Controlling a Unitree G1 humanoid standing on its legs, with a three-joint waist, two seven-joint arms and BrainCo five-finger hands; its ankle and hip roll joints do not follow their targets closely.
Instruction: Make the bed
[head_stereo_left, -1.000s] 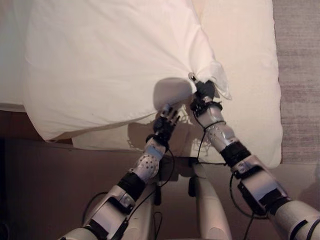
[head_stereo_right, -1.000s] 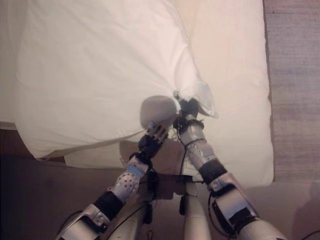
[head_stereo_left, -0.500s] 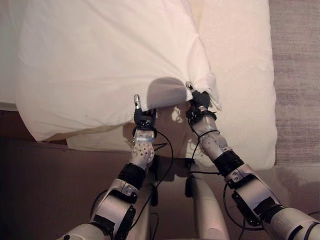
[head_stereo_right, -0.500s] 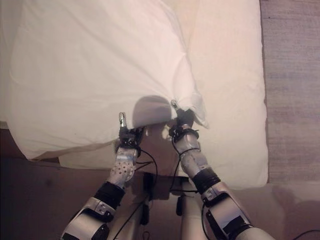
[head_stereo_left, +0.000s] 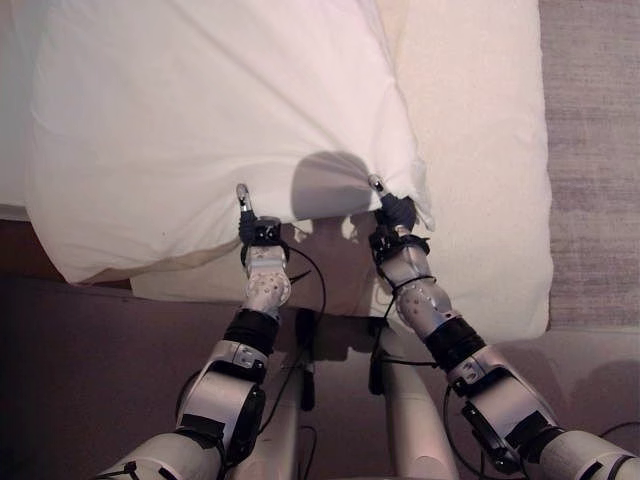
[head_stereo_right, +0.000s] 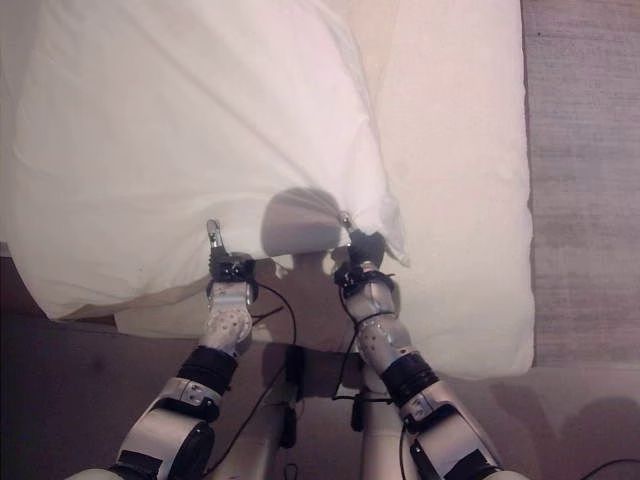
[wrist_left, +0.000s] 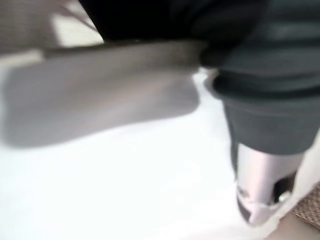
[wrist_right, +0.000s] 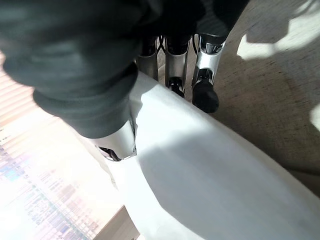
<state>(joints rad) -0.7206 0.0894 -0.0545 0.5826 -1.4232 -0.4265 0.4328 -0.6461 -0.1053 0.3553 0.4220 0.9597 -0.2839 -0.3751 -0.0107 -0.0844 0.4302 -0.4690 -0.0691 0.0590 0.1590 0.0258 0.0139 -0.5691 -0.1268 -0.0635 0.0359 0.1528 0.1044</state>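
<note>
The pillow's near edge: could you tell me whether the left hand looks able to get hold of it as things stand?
Probably yes. The left hand is right at the near edge of the pillow, with nothing between them, while the right hand pinches the pillow's corner. Whether the left hand's fingers have closed on it is unclear.

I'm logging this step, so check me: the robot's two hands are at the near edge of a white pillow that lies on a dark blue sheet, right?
Not quite. The sheet under the pillow is pale cream, not dark blue, as the left eye view shows. The rest holds: the left hand and the right hand are both at the white pillow's near edge.
</note>
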